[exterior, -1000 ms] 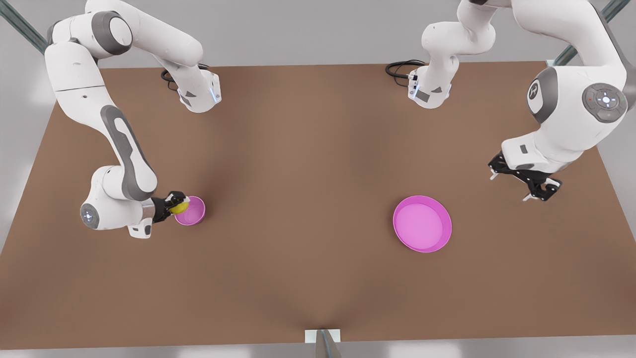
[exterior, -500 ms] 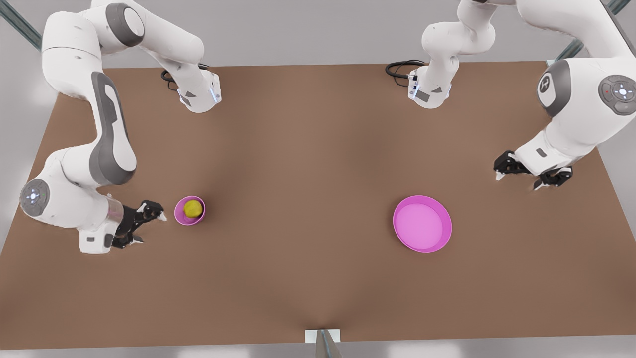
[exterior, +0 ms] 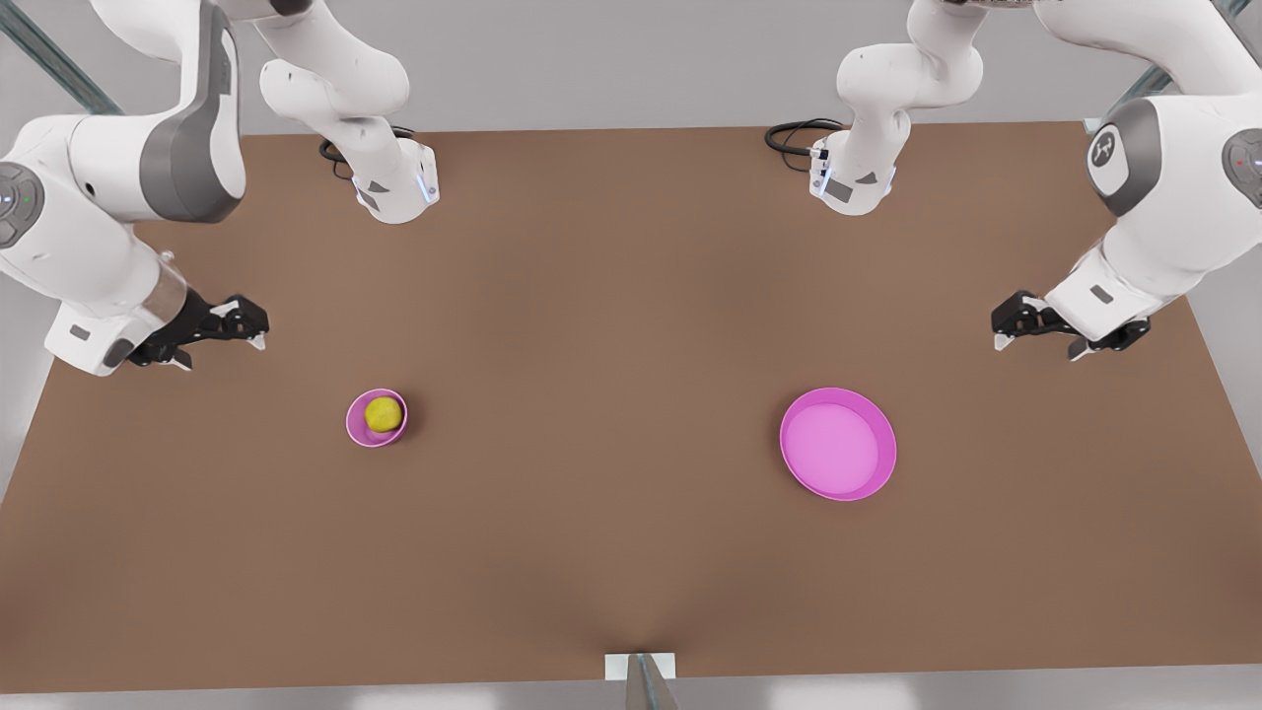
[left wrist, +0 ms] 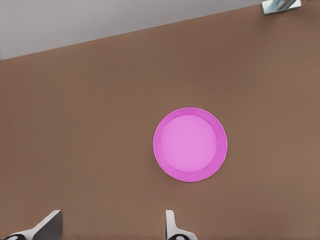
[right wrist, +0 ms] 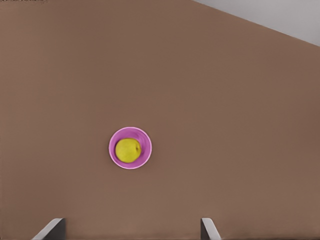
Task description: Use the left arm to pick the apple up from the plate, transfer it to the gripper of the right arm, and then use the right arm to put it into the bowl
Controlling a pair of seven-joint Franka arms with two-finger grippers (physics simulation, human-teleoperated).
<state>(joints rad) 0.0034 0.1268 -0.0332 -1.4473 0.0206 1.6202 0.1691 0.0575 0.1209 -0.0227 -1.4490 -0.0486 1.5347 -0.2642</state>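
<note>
- Apple [exterior: 384,413] sits in the small pink bowl [exterior: 357,431] on the counter [exterior: 611,394], toward the front view's left; the task looks finished as things lie, with the fruit resting in the bowl and nothing touching it.
- Handling, as a judgement: round, firm and smooth-skinned, so it would likely roll or squirt out of a loose pinch. It seems light enough for one hand. The best hold would be across its widest part, fingers on opposite sides, coming from above so the bowl's rim stays clear.
- Looks: yellow-green, nearly spherical, with a faint darker patch; in the right wrist view the apple [right wrist: 128,150] fills most of the bowl [right wrist: 145,150].
- Pink plate [exterior: 790,463] lies bare on the front view's right, well apart from the bowl; the left wrist view looks down on the same plate [left wrist: 220,165].
- Right hand [exterior: 219,329] hangs above the counter near the front view's left edge, well apart from the bowl, fingers [right wrist: 52,228] spread and holding nothing.
- Left hand [exterior: 1035,333] hangs near the front view's right edge, up from the plate, fingers [left wrist: 46,226] apart and empty.
</note>
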